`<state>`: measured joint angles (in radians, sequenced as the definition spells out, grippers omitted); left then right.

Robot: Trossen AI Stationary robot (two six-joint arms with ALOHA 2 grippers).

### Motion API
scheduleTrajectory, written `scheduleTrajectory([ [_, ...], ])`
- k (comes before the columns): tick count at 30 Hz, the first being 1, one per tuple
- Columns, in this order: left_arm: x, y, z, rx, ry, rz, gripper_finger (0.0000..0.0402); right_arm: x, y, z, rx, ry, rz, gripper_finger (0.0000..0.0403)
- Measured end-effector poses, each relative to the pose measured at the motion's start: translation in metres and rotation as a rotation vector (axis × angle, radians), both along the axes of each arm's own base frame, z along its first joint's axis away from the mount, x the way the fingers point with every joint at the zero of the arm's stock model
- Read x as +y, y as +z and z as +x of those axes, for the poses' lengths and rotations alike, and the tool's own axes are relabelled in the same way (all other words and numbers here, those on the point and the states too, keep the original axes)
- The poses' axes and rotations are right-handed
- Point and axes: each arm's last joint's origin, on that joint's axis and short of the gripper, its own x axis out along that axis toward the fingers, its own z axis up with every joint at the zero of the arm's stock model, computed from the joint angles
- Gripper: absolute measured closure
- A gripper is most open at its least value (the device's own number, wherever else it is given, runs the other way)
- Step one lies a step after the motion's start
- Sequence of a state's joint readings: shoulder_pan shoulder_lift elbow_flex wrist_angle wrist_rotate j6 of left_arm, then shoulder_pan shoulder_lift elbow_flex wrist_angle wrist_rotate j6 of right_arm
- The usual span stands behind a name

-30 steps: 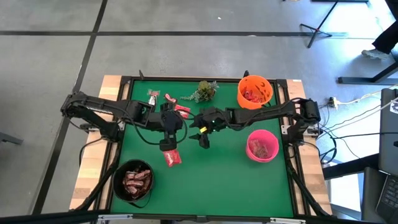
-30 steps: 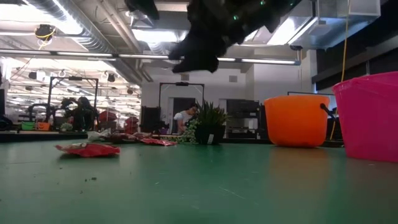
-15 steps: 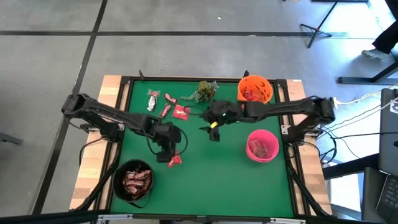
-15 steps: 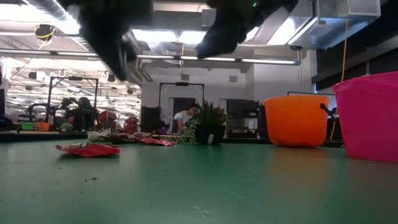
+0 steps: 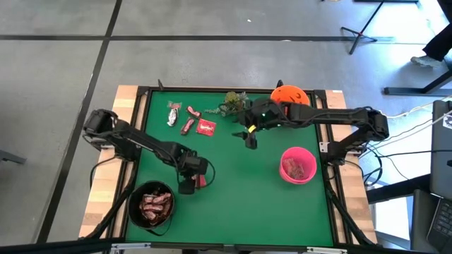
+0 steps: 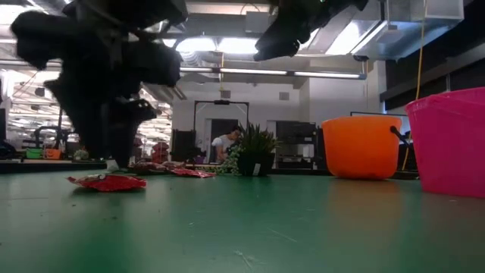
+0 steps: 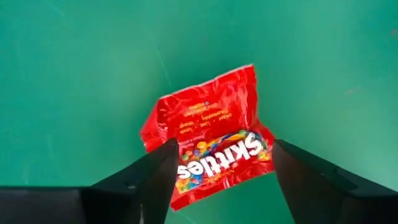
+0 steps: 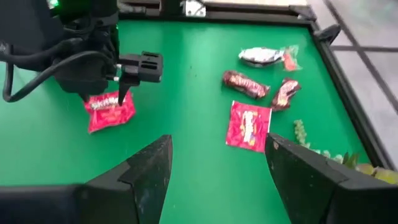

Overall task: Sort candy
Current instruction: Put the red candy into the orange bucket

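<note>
Item one, the candy: I see a red Skittles packet (image 7: 211,140) lying flat on the green table (image 5: 240,204), print side up, between the spread fingers of my left gripper (image 7: 217,171); the fingers stand apart on either side of it and I cannot see them pinching it, so I count it as not yet grasped, still on the mat near the black bowl (image 5: 152,205). In the high view that gripper (image 5: 189,185) sits low over the packet, just beside the bowl, which holds dark brown-red bars. Item two: a second red square packet (image 5: 205,128) lies toward the far edge of the table, with two dark bars (image 8: 247,83) and a clear-wrapped sweet (image 8: 261,56) close by it, all apart from one another. Item three: my right gripper (image 5: 249,135) hangs above the table's far middle, fingers wide and holding nothing, near the green plant sprig (image 5: 232,103). Item four: an orange bowl (image 5: 291,95) at the far right, partly under the right arm, and a pink bowl (image 5: 298,165) nearer the right edge, with sweets inside.
</note>
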<state>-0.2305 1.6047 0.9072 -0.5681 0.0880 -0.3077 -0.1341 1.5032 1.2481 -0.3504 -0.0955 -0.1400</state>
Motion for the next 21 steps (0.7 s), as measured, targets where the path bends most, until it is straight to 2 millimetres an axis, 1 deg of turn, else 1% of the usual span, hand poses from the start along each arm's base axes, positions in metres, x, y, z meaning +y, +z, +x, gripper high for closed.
scheduleTrajectory([
  [6,-0.005,-0.024,0.005,0.061,0.007,0.105,0.0139,0.001,-0.001,-0.003,0.026,0.008,0.005,0.015],
  [9,-0.005,-0.034,0.008,0.088,0.005,0.127,0.0138,0.002,-0.001,-0.006,0.053,0.015,0.007,0.015],
  [11,-0.005,-0.037,0.008,0.094,0.005,0.14,0.0146,0.002,0.0,-0.011,0.07,0.017,0.007,0.015],
  [13,-0.005,-0.037,0.009,0.09,0.001,0.147,0.0164,0.003,0.003,-0.015,0.082,0.018,0.008,0.015],
  [15,-0.003,-0.035,0.01,0.076,0.001,0.167,0.0194,0.004,0.006,-0.021,0.091,0.017,0.01,0.015],
  [21,-0.002,-0.024,0.021,0.028,0.02,0.253,0.0317,0.009,0.023,-0.04,0.073,0.007,0.036,0.015],
])
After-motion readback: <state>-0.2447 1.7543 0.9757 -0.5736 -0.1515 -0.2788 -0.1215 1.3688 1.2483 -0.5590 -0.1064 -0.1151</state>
